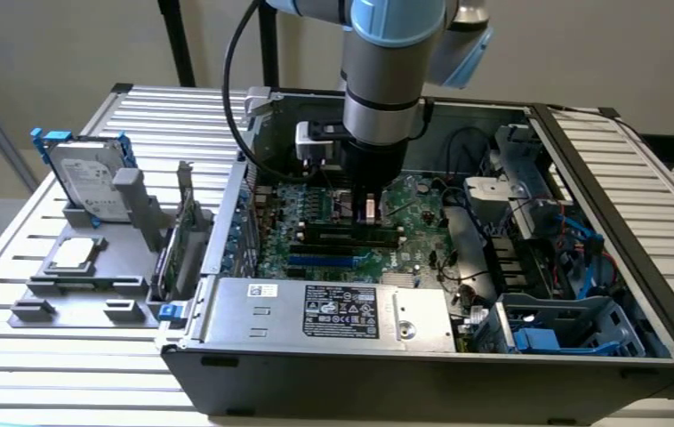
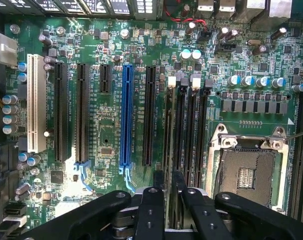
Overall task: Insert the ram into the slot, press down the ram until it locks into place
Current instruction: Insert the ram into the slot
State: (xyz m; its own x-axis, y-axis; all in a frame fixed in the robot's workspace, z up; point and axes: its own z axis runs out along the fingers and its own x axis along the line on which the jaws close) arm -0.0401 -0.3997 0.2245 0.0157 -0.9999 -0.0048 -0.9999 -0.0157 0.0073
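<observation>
Jaws parted, above long narrow black slot (image 2: 170,130)

The CPU socket (image 2: 246,172) sits on the motherboard (image 2: 109,107), inside the computer case (image 1: 432,365) on the table (image 1: 64,374). Just beside the socket run four parallel memory slots (image 2: 191,130). My fingers (image 2: 151,210) stand apart, one on each side of the outermost slot (image 2: 169,130), the one farthest from the socket. Beyond it, farther still from the socket, lie the expansion slots (image 2: 82,112). The power supply (image 1: 325,311) lies nearer the exterior camera than the socket. Outside the case, well to the exterior view's left of the socket, a hard drive (image 1: 82,173) stands upright on a holder (image 1: 76,285).
</observation>
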